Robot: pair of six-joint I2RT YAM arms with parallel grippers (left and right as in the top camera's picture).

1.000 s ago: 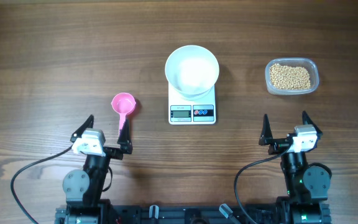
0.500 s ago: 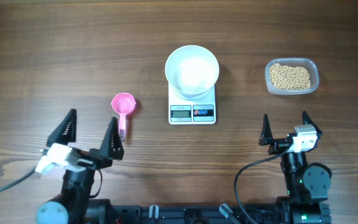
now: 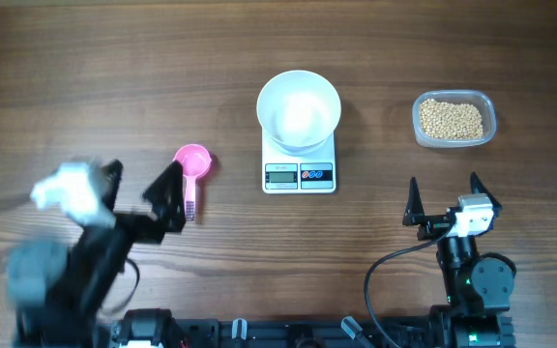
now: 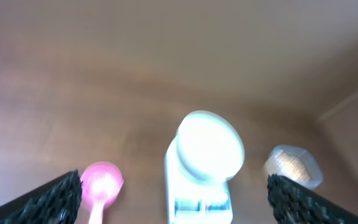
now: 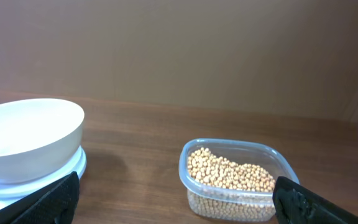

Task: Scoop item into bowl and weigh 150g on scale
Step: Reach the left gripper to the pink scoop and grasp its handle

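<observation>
- Left gripper point(image 3: 144, 172): lower left of the overhead view, jaws spread wide and holding nothing. The arm is badly blurred.
- Small pink plastic scoop point(image 3: 192, 162): flat on the brown wooden table point(image 3: 114, 68), left of centre, cup toward the top of the frame and handle pointing down. One dark finger of the left gripper is high above the table, well clear of the handle. They do not touch.
- Flat white square kitchen scale point(image 3: 299, 175): centre of the overhead view, with its grey display and dark button panel on the lower edge.
- Round plain white bowl point(image 3: 299, 109): sits upright on the scale's platform and overhangs its upper edge.
- Clear rounded-rectangle plastic container point(image 3: 492, 121): upper right, well apart from the scale.
- Small round tan-yellow beans point(image 3: 453, 119): a loose heap inside that container. In the right wrist view they lie piled toward its left side.
- Right gripper point(image 3: 443, 184): lower right of the overhead view, jaws spread wide, empty, below the container and apart from it.
- Left wrist view: soft focus, with the scoop at lower left, the bowl on the scale at centre and the container at right.
</observation>
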